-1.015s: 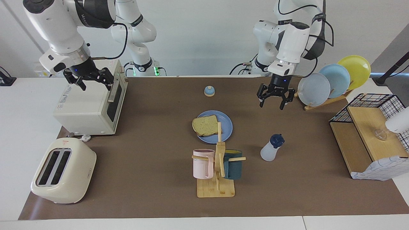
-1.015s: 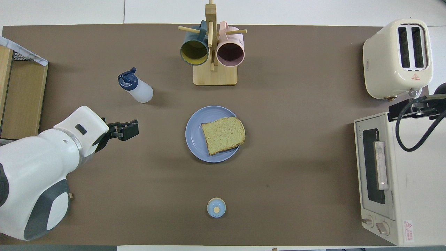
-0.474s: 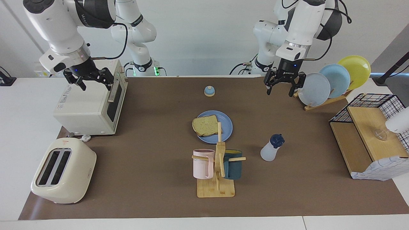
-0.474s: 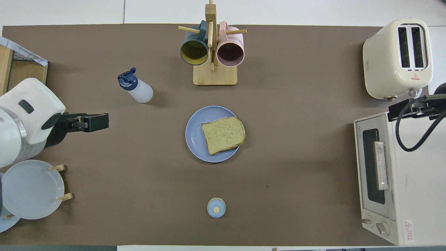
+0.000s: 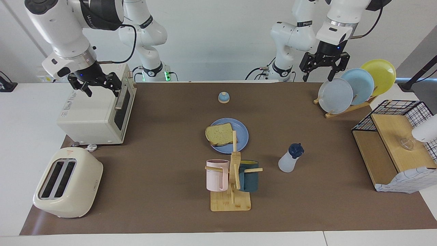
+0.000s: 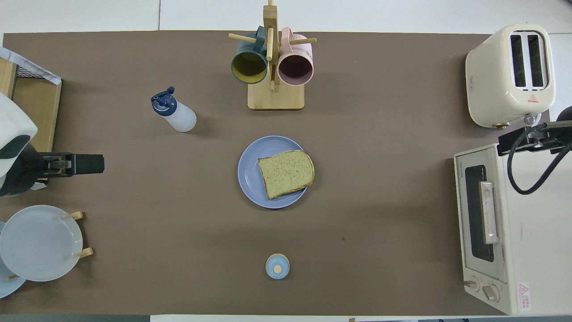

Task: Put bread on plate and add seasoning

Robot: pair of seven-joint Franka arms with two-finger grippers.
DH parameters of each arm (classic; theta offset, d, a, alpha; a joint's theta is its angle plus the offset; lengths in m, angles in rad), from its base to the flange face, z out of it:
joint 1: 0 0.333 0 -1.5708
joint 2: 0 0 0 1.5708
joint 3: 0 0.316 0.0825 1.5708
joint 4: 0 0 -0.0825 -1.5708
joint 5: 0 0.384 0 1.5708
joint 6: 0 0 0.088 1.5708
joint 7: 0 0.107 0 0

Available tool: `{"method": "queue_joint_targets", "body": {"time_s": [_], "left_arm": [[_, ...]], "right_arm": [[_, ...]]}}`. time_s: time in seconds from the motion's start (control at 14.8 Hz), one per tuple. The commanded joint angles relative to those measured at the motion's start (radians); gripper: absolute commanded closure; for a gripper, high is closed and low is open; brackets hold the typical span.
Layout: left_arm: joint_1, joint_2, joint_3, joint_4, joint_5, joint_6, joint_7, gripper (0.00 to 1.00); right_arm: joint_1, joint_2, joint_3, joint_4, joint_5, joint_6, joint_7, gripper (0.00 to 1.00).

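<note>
Facing view: the bread (image 5: 219,134) lies flat on the plate (image 5: 241,137) mid-tabletop, overhanging the rim toward the right arm's end. The seasoning (image 5: 290,159) stands upright, farther from the robots than the plate. The left tool (image 5: 324,65), fingers apart and empty, hangs high over the tabletop beside the plate rack (image 5: 351,107); a second ago it was lower, nearer the seasoning. The overhead view shows this tool only side-on. The right tool (image 5: 95,85), fingers apart, waits over the toaster oven (image 5: 92,116).
</note>
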Motion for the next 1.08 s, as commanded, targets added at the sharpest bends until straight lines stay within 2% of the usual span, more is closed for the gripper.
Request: {"method": "queue_joint_targets", "body": {"time_s": [0.0,0.2,0.54,0.61,0.68,0.74,0.81,1.02], "left_arm": [[0.061,0.034,0.009,0.071,-0.053,-0.128,0.072,0.00],[0.079,0.033,0.009,0.075,-0.057,-0.182,0.086,0.00],[0.160,0.034,-0.003,0.081,-0.052,-0.148,0.086,0.00],[0.223,0.054,-0.033,0.100,-0.055,-0.150,0.087,0.00],[0.296,0.098,-0.122,0.136,-0.060,-0.154,0.087,0.00],[0.423,0.130,-0.233,0.196,-0.070,-0.165,0.087,0.00],[0.506,0.152,-0.321,0.239,-0.083,-0.177,0.086,0.00],[0.549,0.227,-0.363,0.319,-0.084,-0.216,0.086,0.00]], "right_arm": [[-0.006,-0.010,0.001,-0.009,0.012,-0.008,-0.025,0.00],[-0.006,-0.010,0.001,-0.009,0.012,-0.008,-0.025,0.00],[-0.006,-0.010,0.001,-0.009,0.012,-0.008,-0.025,0.00],[-0.006,-0.010,0.001,-0.009,0.012,-0.008,-0.025,0.00],[-0.006,-0.010,0.001,-0.009,0.012,-0.008,-0.025,0.00],[-0.006,-0.010,0.001,-0.009,0.012,-0.008,-0.025,0.00],[-0.006,-0.010,0.001,-0.009,0.012,-0.008,-0.025,0.00],[-0.006,-0.010,0.001,-0.009,0.012,-0.008,-0.025,0.00]]}}
